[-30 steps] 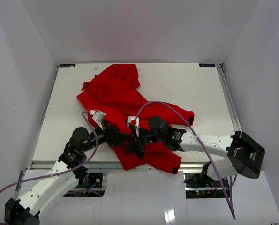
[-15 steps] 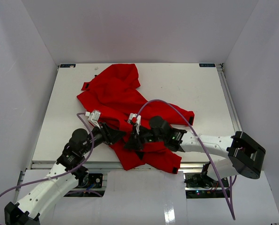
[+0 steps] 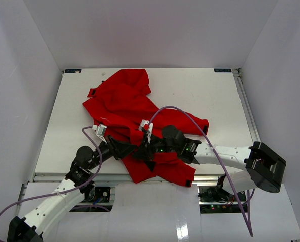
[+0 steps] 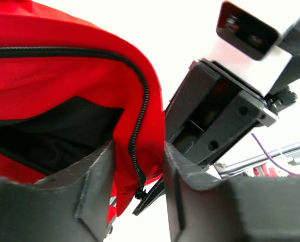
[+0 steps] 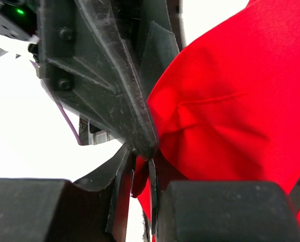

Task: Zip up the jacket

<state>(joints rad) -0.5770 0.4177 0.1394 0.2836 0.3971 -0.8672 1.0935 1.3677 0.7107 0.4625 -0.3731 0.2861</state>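
The left end effector [image 4: 139,171] is closing on the jacket [image 4: 64,80] at its front edge. The zipper teeth [image 4: 144,101] run down between its jaws, which only the left wrist view shows. The right end effector [image 5: 137,181] pinches a red fold just beside it. From above, the jacket lies crumpled on the desk [image 3: 200,96], with both end effectors at its near hem.

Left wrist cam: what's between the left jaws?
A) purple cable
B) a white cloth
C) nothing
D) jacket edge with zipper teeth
D: the left gripper has its jaws still closing on the red edge of the jacket, with the dark zipper running down between them.
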